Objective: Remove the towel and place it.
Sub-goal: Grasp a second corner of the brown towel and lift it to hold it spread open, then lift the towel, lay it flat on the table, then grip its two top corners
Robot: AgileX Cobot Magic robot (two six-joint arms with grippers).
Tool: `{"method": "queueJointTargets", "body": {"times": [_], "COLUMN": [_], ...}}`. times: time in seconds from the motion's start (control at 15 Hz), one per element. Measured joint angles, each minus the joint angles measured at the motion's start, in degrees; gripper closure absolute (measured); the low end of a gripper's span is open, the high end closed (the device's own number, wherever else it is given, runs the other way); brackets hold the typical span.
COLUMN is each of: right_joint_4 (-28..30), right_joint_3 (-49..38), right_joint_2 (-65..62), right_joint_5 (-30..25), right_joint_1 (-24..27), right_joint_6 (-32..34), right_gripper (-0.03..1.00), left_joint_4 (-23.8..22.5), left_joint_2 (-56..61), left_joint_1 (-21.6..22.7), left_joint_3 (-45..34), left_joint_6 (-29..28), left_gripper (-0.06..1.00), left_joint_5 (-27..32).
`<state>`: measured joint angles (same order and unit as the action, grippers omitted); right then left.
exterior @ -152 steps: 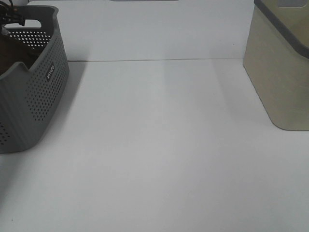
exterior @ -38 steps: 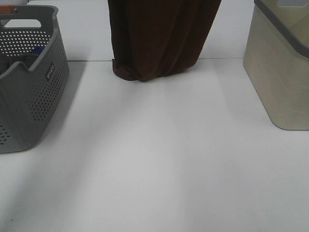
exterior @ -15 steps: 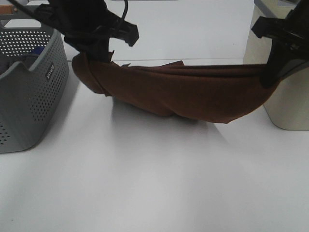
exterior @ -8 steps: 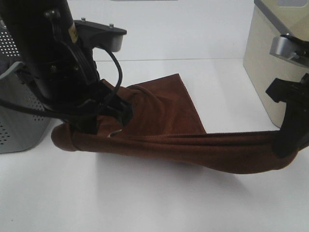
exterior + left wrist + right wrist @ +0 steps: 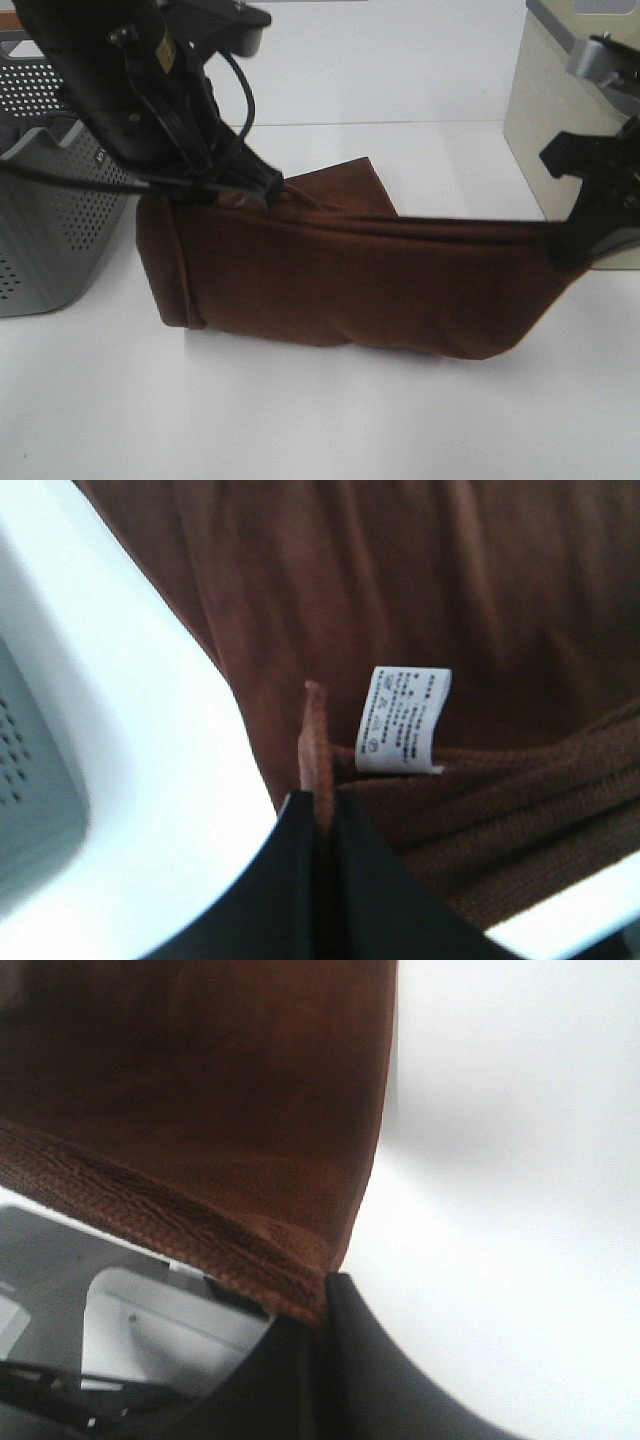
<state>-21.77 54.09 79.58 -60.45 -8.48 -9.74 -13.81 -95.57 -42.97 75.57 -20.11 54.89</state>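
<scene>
The left hand [image 5: 322,810], fingers closed tight on the hem of a large dark brown plush towel [image 5: 360,280] just beside its small white tag [image 5: 403,720], and the right hand [image 5: 322,1305], pinched closed on the opposite corner, hold the top edge stretched between them. The cloth hangs as a wide sheet. Its lower part appears to rest on the white tabletop [image 5: 330,420], between the grey perforated plastic basket [image 5: 60,230] and the beige bin [image 5: 560,120], probably so it can be laid flat.

towel [image 5: 350,280] spread taller (less sag)
</scene>
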Motion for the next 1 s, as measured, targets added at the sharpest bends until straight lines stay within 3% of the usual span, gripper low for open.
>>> {"method": "queueJointTargets", "body": {"times": [0.2,0.33,0.47,0.53,0.73,0.87,1.0], "right_joint_4": [0.23,0.57,1.78,2.01,3.15,4.87,5.61], "right_joint_3": [11.46,23.49,41.2,45.32,69.44,83.54,90.76], "right_joint_2": [4.07,11.57,22.92,25.44,38.9,45.44,46.7], "right_joint_5": [4.13,4.58,4.76,4.76,4.81,5.56,8.59], "right_joint_1": [0.0,0.0,0.0,0.0,0.0,0.0,0.06], "right_joint_6": [0.0,0.0,0.0,0.0,-0.4,-2.06,-3.67], "right_gripper": [0.97,0.97,0.97,0.97,0.97,0.97,0.97], "left_joint_4": [-4.64,-5.33,-6.3,-6.53,-6.76,-6.88,-7.05], "left_joint_2": [-0.17,-2.35,-8.31,-11.29,-20.17,-26.3,-30.08], "left_joint_1": [7.22,12.03,16.44,18.16,21.26,22.23,22.29], "left_joint_3": [1.78,4.58,10.43,13.81,24.01,36.67,50.65], "left_joint_6": [-3.61,-3.15,-2.01,-1.83,-1.83,-1.83,-0.69], "left_gripper": [0.93,0.93,0.93,0.93,0.93,0.93,0.93], "left_joint_5": [-16.33,-25.21,-35.12,-38.5,-46.01,-48.87,-50.99]}}
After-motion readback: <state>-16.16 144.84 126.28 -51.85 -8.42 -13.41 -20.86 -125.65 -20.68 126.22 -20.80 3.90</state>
